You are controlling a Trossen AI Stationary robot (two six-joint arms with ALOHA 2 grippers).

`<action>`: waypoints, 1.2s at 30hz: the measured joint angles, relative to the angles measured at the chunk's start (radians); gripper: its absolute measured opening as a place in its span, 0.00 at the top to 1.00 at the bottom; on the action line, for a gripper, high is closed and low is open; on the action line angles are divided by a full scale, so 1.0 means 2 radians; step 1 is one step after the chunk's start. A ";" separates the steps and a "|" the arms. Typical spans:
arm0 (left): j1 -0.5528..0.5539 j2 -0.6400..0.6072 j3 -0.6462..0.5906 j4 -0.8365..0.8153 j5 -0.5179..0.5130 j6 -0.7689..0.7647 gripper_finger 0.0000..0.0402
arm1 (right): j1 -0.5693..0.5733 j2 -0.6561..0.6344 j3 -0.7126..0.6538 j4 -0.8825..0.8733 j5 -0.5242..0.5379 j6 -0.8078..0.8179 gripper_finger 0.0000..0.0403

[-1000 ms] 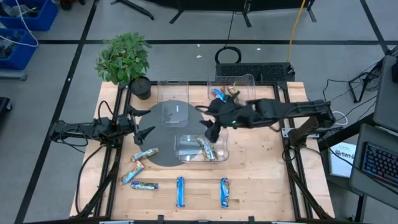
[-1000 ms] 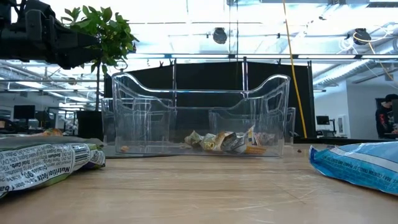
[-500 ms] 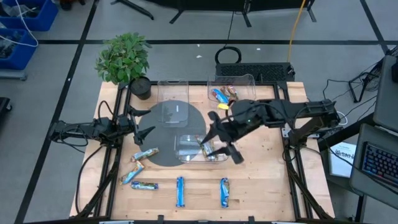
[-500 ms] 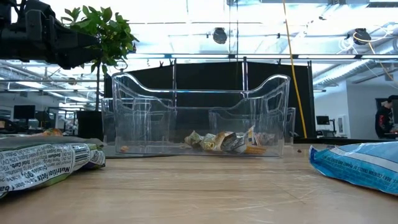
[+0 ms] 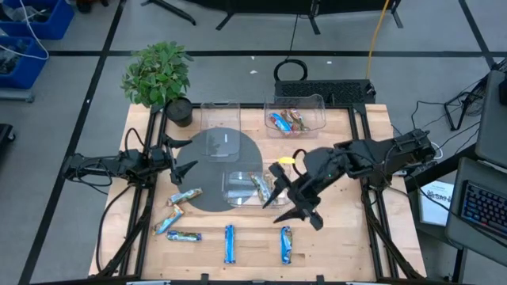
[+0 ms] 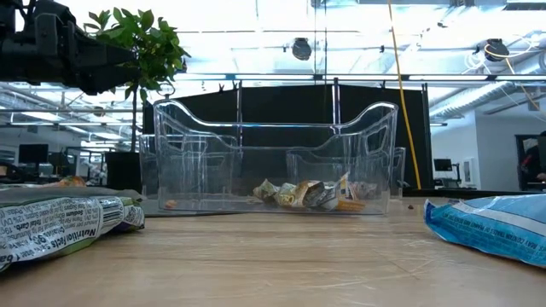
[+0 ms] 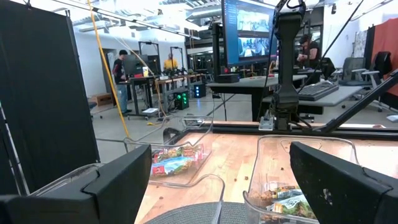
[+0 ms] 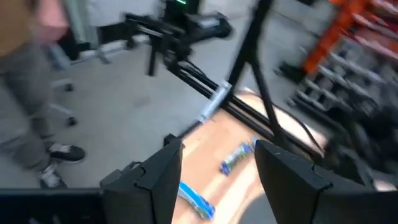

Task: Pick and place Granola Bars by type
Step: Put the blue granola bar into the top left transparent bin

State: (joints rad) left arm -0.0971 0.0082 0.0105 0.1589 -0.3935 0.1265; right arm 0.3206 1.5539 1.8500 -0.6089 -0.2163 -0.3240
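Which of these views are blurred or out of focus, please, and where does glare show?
Right wrist view: motion-smeared throughout; the blue bar and the room beyond are streaked. Low view: the nearest wrappers, the white-and-green one and the blue one, are soft, while the clear bin is sharp against bright ceiling lights. High view: evenly lit, with reflections on the clear bins. Left wrist view: sharp.

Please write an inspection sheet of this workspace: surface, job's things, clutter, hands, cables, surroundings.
Surface: wooden table with a dark round mat.
Job's things: five granola bars loose along the near edge; more inside the far right bin and the middle bin.
Clutter: potted plant at the far left corner.
Hands: left hand open, empty, waiting at the left side; right hand open, empty, above the near edge.
Cables: yellow cable hanging behind.
Surroundings: people at desks in the room.
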 joint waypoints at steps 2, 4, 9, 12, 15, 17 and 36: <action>0.000 0.000 0.000 0.000 0.000 0.000 0.06 | 0.010 -0.007 0.000 -0.015 0.049 0.026 0.51; 0.000 0.000 0.000 0.000 0.000 0.000 0.06 | 0.014 -0.017 0.000 -0.021 0.078 0.041 0.51; 0.000 0.000 0.000 0.000 0.000 0.000 0.06 | 0.032 -0.034 0.001 -0.054 0.081 0.048 0.51; 0.000 0.000 0.000 0.000 0.000 0.000 0.06 | 0.048 -0.032 0.000 -0.098 0.081 0.017 0.51; 0.000 0.000 0.000 0.000 0.000 0.000 0.06 | 0.062 -0.026 -0.013 -0.111 0.081 -0.027 0.51; 0.000 0.000 0.000 0.000 0.000 0.000 0.06 | 0.071 -0.026 -0.036 -0.113 0.073 -0.056 0.51; 0.000 0.000 0.000 0.000 0.000 0.000 0.06 | 0.099 -0.021 -0.343 0.098 -0.023 -0.147 0.37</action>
State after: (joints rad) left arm -0.0969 0.0082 0.0105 0.1591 -0.3935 0.1265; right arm 0.5180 1.5113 1.1634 -0.4134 -0.2623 -0.6178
